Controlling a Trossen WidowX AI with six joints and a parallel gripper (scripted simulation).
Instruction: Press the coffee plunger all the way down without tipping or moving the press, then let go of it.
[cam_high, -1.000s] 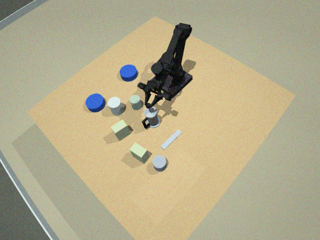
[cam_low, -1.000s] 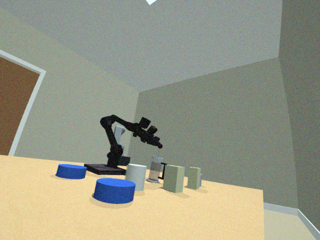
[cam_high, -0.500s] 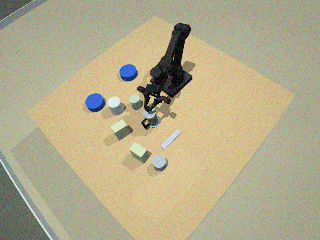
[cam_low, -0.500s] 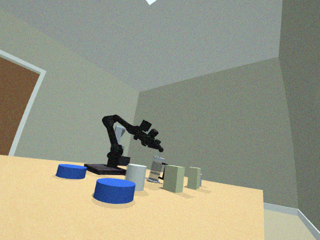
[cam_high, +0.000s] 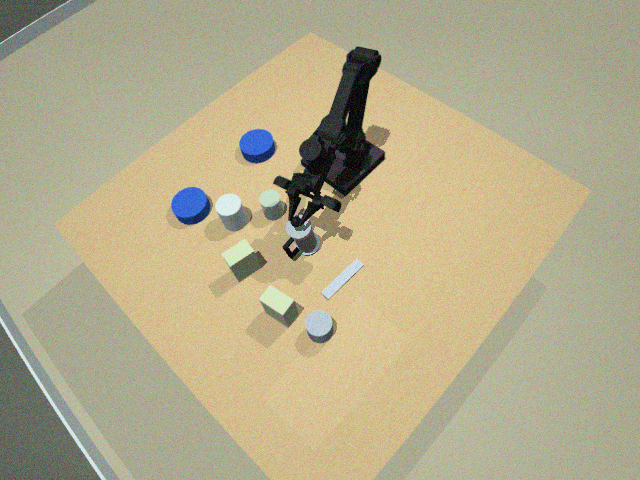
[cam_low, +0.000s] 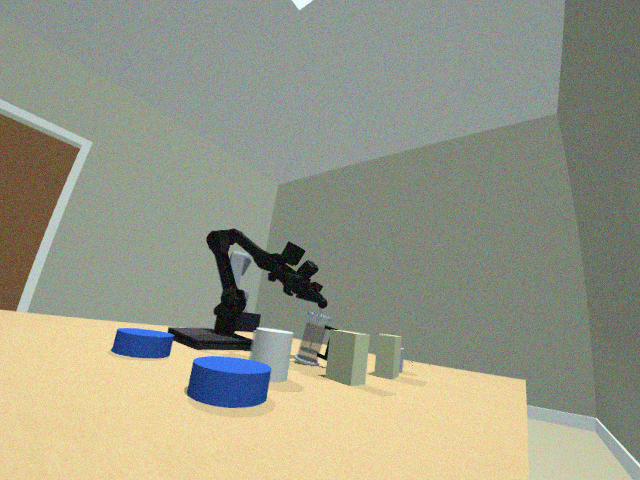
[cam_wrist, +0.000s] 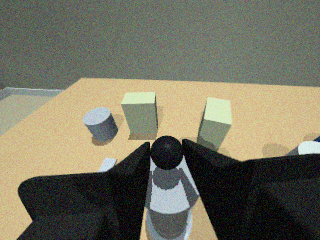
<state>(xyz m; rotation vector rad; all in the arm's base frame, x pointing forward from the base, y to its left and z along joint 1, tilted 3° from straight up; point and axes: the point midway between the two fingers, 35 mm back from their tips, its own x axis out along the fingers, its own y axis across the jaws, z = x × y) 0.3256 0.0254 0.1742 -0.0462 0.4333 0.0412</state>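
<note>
The coffee press (cam_high: 307, 241) (cam_low: 312, 338) (cam_wrist: 169, 222) stands on the table in front of the arm. It leans slightly away from the arm, to the right in the exterior view. Its black handle (cam_high: 290, 249) (cam_low: 326, 351) faces the pale green blocks. The black plunger knob (cam_high: 296, 221) (cam_low: 322, 302) (cam_wrist: 166, 152) is just above the pale lid (cam_high: 296, 231) (cam_wrist: 170, 201), with only a short gap between them. My gripper (cam_high: 298, 218) (cam_wrist: 166, 144) is shut on the knob, fingertips on either side of it. The rod is mostly hidden.
Two pale green blocks (cam_high: 238, 253) (cam_high: 278, 301) stand beyond the press, with a grey cylinder (cam_high: 318, 324) and a flat white bar (cam_high: 342, 279). A white cylinder (cam_high: 229, 206), a small green cylinder (cam_high: 270, 199) and two blue discs (cam_high: 256, 142) (cam_high: 190, 202) are left of the press in the top view.
</note>
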